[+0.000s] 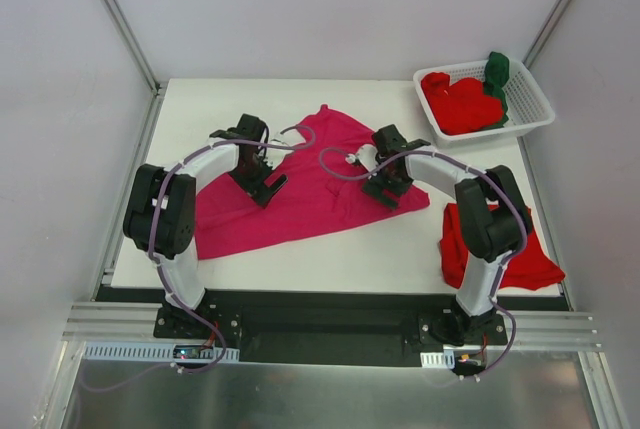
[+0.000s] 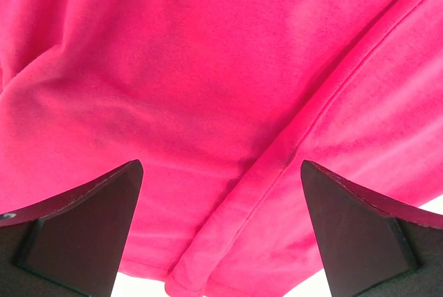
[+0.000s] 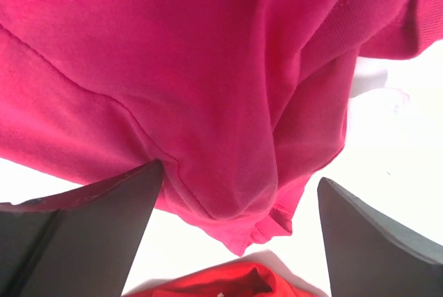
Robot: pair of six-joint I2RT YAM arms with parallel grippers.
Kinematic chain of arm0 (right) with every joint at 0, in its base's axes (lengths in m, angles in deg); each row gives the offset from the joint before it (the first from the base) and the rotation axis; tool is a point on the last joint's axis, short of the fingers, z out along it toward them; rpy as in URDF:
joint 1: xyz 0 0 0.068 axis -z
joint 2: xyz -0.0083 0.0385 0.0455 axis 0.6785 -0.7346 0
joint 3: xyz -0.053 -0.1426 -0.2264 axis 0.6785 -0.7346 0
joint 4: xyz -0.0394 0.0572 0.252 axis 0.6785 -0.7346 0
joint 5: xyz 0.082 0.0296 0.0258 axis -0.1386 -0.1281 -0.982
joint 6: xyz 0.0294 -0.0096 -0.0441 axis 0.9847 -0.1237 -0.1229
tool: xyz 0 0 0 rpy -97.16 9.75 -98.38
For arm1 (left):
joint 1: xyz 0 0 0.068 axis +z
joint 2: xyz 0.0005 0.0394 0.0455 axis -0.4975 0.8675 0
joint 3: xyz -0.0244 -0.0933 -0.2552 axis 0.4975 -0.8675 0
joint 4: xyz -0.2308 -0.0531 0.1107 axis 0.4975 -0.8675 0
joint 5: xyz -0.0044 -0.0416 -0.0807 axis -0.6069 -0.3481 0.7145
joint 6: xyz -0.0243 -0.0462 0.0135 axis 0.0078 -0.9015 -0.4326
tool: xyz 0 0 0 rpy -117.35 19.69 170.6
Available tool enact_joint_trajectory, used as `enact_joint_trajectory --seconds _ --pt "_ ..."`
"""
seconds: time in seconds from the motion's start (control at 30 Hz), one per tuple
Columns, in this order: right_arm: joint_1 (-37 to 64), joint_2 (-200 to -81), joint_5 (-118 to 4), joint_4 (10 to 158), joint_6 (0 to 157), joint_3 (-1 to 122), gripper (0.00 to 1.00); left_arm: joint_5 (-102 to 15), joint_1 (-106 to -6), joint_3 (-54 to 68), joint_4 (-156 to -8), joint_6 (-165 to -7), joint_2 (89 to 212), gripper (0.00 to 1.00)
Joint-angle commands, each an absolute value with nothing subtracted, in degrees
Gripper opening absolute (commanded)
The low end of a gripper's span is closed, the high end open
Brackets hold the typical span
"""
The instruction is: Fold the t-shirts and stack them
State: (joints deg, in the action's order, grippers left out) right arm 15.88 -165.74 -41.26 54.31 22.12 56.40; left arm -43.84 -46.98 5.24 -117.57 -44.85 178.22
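A magenta-pink t-shirt [image 1: 305, 189] lies spread and rumpled across the middle of the table. My left gripper [image 1: 262, 187] hovers open over its left part; in the left wrist view a folded hem [image 2: 228, 235] runs between the wide-set fingers [image 2: 83, 231]. My right gripper [image 1: 390, 189] hangs open over the shirt's right edge, where a bunched corner [image 3: 242, 200] shows between its fingers [image 3: 90, 231]. A bright red t-shirt [image 1: 520, 254] lies at the table's near right corner, its edge [image 3: 228, 284] low in the right wrist view. More red shirts [image 1: 460, 104] and a dark green one [image 1: 497, 74] fill the basket.
A white slotted basket [image 1: 535, 99] stands at the back right corner. White enclosure walls and metal posts ring the table. The right arm's upper link passes over the red shirt at the near right.
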Motion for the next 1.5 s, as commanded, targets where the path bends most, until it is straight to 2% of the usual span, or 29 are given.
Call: enact_joint_trajectory --seconds 0.0,0.5,0.67,0.87,1.27,1.47 --pt "15.3 -164.4 -39.4 49.6 23.6 57.3 0.96 -42.0 -46.6 4.6 -119.7 -45.6 173.9 0.99" --pt "14.5 -159.4 -40.0 42.9 25.0 55.6 0.96 -47.4 -45.5 -10.1 -120.4 -38.4 163.9 0.99" --pt "13.9 -158.1 -41.0 41.9 25.6 55.6 0.96 -52.3 -39.4 -12.3 -118.4 -36.5 164.5 0.99" --pt "13.3 -157.2 -41.8 40.7 26.7 55.7 0.96 -58.0 -37.4 -16.1 -112.3 -31.5 164.6 0.99" --pt "12.1 -155.7 -41.7 40.7 28.5 53.6 0.96 -61.1 -33.6 -11.4 -109.8 -29.8 165.7 0.99" --pt "11.7 -155.7 -41.6 40.7 29.3 53.7 0.96 -59.1 -33.3 -7.7 -112.2 -29.7 164.4 0.99"
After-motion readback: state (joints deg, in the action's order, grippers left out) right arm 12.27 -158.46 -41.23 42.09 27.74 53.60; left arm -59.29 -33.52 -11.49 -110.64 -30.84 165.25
